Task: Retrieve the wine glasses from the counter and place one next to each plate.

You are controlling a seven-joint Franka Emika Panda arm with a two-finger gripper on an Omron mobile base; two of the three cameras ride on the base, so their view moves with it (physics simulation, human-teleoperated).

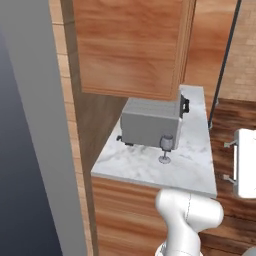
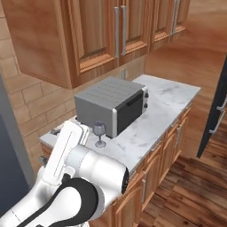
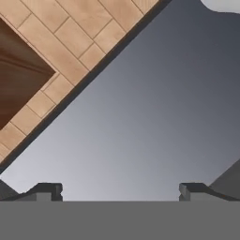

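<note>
One wine glass stands upright on the marble counter, just in front of a grey toaster oven. My gripper is open, its two dark fingertips far apart with nothing between them. It faces a grey panel and a tiled wall, away from the glass. The plates are out of view.
A grey toaster oven sits at the back of the counter under wooden wall cabinets. A tall grey panel rises on the left. Dark wood floor lies to the right.
</note>
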